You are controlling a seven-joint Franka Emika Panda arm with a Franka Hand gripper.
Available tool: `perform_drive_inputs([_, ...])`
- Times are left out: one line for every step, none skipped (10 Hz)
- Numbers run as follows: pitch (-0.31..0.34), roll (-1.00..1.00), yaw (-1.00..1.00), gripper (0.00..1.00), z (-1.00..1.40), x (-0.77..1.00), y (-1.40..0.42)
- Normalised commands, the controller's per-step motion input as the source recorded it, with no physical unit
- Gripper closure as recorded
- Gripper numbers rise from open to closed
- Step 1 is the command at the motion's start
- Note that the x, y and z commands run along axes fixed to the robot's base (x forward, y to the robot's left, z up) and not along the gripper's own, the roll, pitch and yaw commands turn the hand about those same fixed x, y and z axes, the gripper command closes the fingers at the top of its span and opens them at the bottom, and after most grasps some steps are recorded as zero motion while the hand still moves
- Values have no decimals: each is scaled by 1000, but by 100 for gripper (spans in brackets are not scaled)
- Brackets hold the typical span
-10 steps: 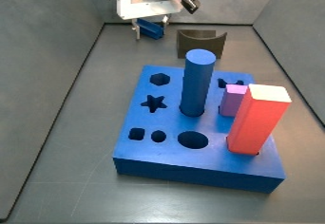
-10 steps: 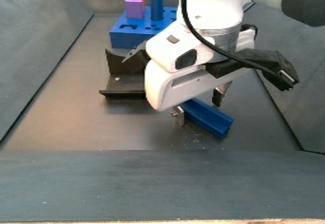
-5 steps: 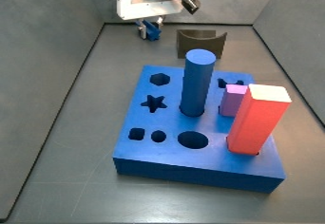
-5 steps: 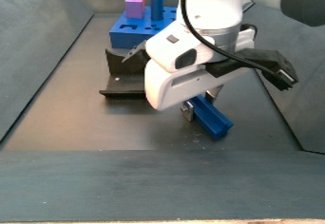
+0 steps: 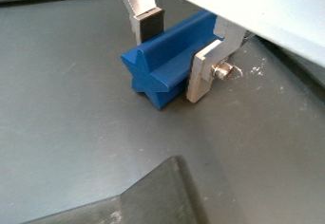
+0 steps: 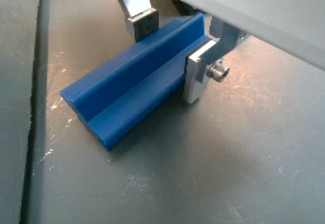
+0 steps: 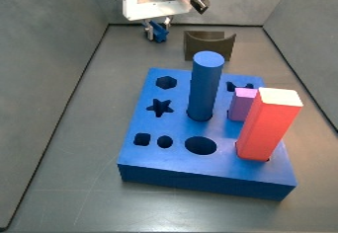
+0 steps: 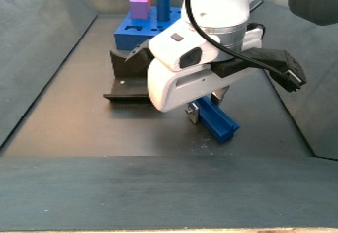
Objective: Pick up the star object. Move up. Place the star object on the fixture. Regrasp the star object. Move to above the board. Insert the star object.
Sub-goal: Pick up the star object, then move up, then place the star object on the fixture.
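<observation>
Half-hidden star object (image 8: 219, 124) between pincer (image 5: 181, 52) plates.

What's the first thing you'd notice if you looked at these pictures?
Probably the tall red block and the round blue cylinder standing up in the big blue board. Behind the board, past the dark fixture, the gripper is down at the floor with its silver fingers on either side of the blue star object.

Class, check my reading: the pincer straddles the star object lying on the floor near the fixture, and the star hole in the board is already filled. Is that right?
One detail is wrong. The star hole in the board is empty, as a side view shows. The rest holds: the pincer straddles the star object lying on the floor near the fixture.
</observation>
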Motion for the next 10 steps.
perform_drive_inputs([0,0,0,100,0,0,0])
perform_drive_inputs([0,0,0,100,0,0,0])
perform_drive_inputs([0,0,0,100,0,0,0])
perform_drive_inputs([0,0,0,100,833,0,0])
perform_drive_inputs([24,2,-7,100,773,-9,-7])
perform_drive_inputs([46,16,-13,100,670,-21,-5])
perform_drive_inputs([78,41,-17,100,503,-13,-2])
perform_drive_inputs([97,61,-16,100,370,-9,1])
perform_drive_inputs([110,72,-15,100,285,-11,-1])
perform_drive_inputs([0,0,0,100,1000,0,0])
